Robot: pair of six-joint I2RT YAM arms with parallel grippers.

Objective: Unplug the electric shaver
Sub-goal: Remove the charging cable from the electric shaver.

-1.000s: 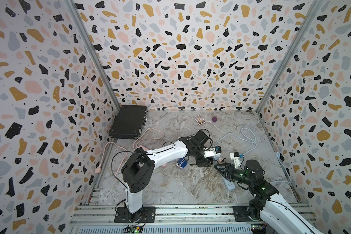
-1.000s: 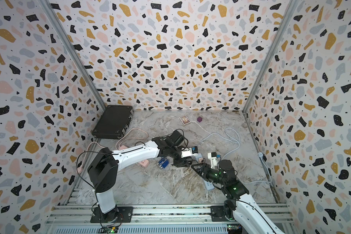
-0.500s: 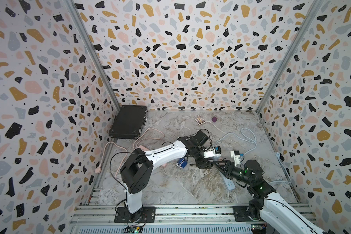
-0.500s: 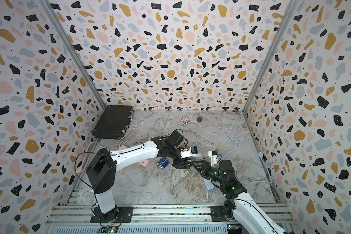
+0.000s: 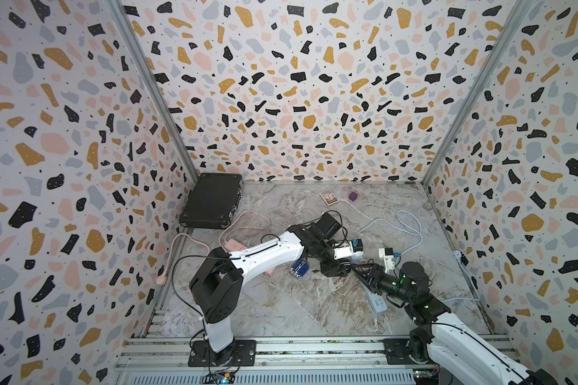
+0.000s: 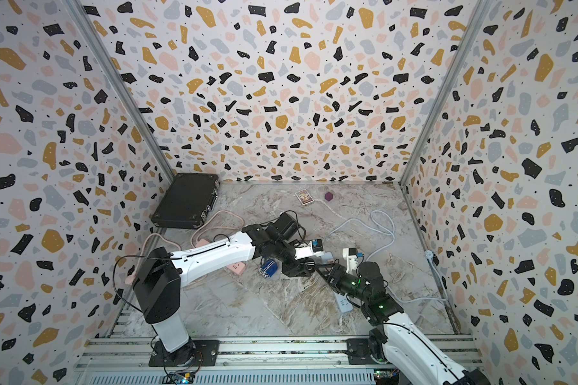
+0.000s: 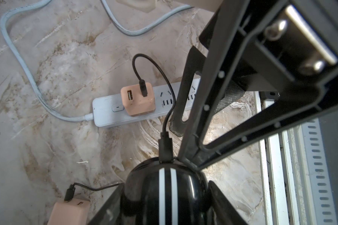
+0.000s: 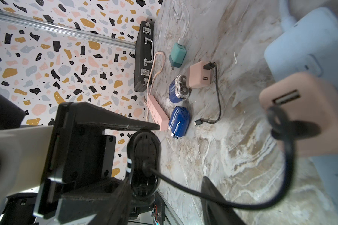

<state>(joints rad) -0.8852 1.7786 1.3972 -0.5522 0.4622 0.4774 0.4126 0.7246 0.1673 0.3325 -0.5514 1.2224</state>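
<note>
On the marbled floor (image 5: 297, 300) between terrazzo walls (image 5: 297, 83), left fingers (image 8: 115, 121) clamp the black shaver (image 7: 164, 191); right fingers (image 8: 213, 194) stand apart nearby.

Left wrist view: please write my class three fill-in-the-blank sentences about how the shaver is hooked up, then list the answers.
1. The left gripper holds the ____ shaver.
2. Its cable runs to a pink adapter that is ____ into the pale blue power strip.
3. The second USB port on that adapter is ____.

Missing words: black; plugged; empty
</note>
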